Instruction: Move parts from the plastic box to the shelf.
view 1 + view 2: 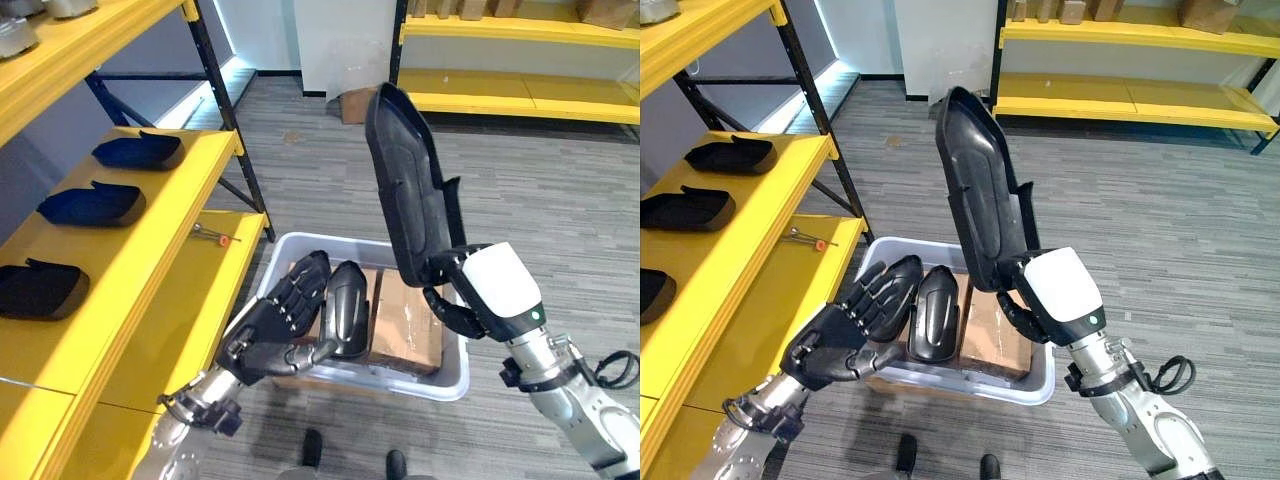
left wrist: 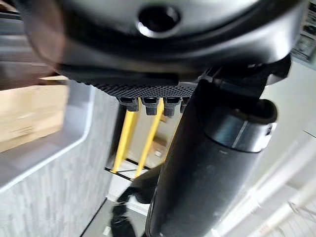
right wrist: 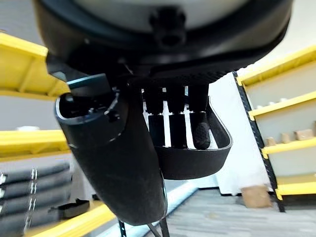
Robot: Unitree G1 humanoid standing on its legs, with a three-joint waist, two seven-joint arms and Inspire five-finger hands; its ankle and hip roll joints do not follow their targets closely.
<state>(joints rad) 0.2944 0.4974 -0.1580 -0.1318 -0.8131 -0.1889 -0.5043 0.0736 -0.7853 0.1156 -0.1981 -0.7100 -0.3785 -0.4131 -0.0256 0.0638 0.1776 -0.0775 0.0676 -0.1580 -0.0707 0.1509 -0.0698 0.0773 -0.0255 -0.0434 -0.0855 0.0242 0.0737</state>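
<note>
Grey carpet floor (image 1: 1160, 230) lies open beyond the pale grey plastic box (image 1: 452, 375), out to a far yellow rack (image 1: 520, 95) along the back wall. Just beside the box, on the robot's left, stands the yellow metal shelf (image 1: 150, 250) with black uprights; its front edge runs close along the box's left wall. On the shelf level above the box's height three dark, shell-shaped plastic parts (image 1: 95, 205) lie in a row, apart from each other, and a small red-tipped tool (image 1: 215, 236) lies on the lower level near the box's far corner.

Inside the box a brown cardboard carton (image 1: 405, 330) sits at the right side, with a shorter black curved part (image 1: 347, 305) lying flat just beside it.

The right hand (image 1: 470, 300) has its fingers curled round the lower end of a long black moulded plastic part (image 1: 980, 190), which it holds upright, lifted clear above the box. The left hand (image 1: 855, 325) is over the box's near left corner, fingers (image 1: 305, 285) straight and spread, in the air, clear of the shorter part.
</note>
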